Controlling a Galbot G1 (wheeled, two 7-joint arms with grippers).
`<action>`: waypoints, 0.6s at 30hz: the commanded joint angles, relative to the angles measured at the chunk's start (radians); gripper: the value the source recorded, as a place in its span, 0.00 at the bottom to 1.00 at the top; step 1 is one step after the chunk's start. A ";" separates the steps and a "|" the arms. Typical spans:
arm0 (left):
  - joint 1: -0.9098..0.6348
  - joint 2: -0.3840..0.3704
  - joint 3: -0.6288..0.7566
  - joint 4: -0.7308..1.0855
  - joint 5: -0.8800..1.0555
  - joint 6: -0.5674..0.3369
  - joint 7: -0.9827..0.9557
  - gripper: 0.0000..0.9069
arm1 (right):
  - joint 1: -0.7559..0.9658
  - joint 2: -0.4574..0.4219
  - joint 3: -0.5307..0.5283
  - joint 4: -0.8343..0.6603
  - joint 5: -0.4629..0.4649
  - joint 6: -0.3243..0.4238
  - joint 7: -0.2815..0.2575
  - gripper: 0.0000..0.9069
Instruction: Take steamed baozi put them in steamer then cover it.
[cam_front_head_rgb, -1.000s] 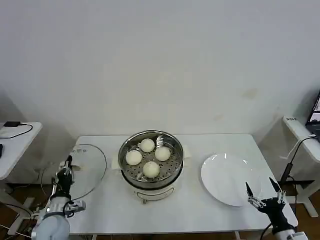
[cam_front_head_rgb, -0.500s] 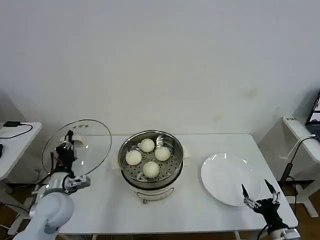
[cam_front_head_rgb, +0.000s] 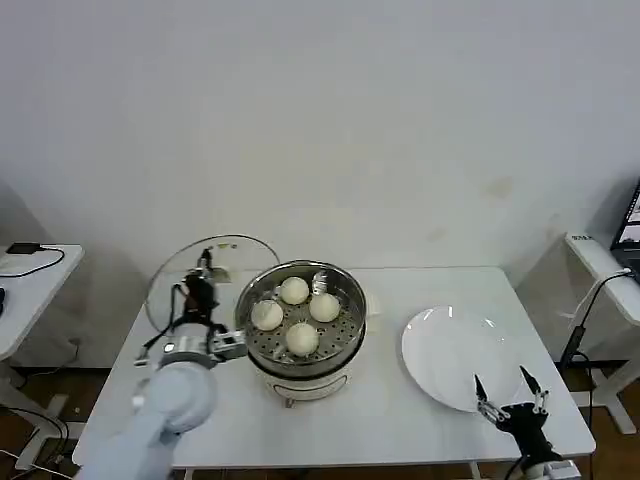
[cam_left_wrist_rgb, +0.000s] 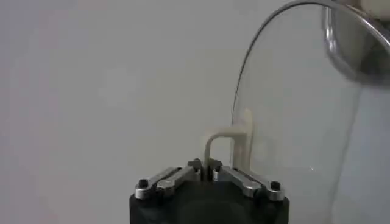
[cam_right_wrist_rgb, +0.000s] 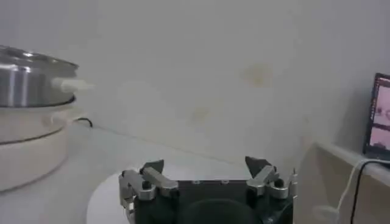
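Left claw (cam_front_head_rgb: 203, 272) pinches a glass lid's (cam_front_head_rgb: 180, 275) white handle (cam_left_wrist_rgb: 234, 137), lid upright at the steamer's (cam_front_head_rgb: 301, 320) nine o'clock; four baozi (cam_front_head_rgb: 303, 338) sit inside; white plate (cam_front_head_rgb: 455, 358) at three o'clock on the table (cam_front_head_rgb: 400, 420); right claw (cam_front_head_rgb: 508, 398) spread beyond

We see the steamer (cam_front_head_rgb: 302, 330) mid-worktop (cam_front_head_rgb: 380, 415), its top uncovered, so the way down from above is open. Four steamed baozi (cam_front_head_rgb: 297, 316) take up most of its tray. A glass lid (cam_front_head_rgb: 200, 280), tilted and gripped by the left claw (cam_front_head_rgb: 201, 283), blocks the steamer's left side. Bare worktop lies in front. To the right, a white plate (cam_front_head_rgb: 455, 352) sits near the right claw (cam_front_head_rgb: 505, 398), whose fingers are spread, well above the rim.
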 joint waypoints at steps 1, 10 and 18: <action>-0.104 -0.184 0.191 0.038 0.185 0.065 0.134 0.00 | 0.007 0.042 -0.014 -0.015 -0.070 -0.002 0.008 1.00; -0.103 -0.315 0.203 0.132 0.248 0.064 0.123 0.00 | 0.017 0.060 -0.031 -0.026 -0.089 0.000 0.013 1.00; -0.106 -0.362 0.223 0.190 0.275 0.063 0.110 0.00 | 0.011 0.060 -0.031 -0.025 -0.088 0.003 0.012 1.00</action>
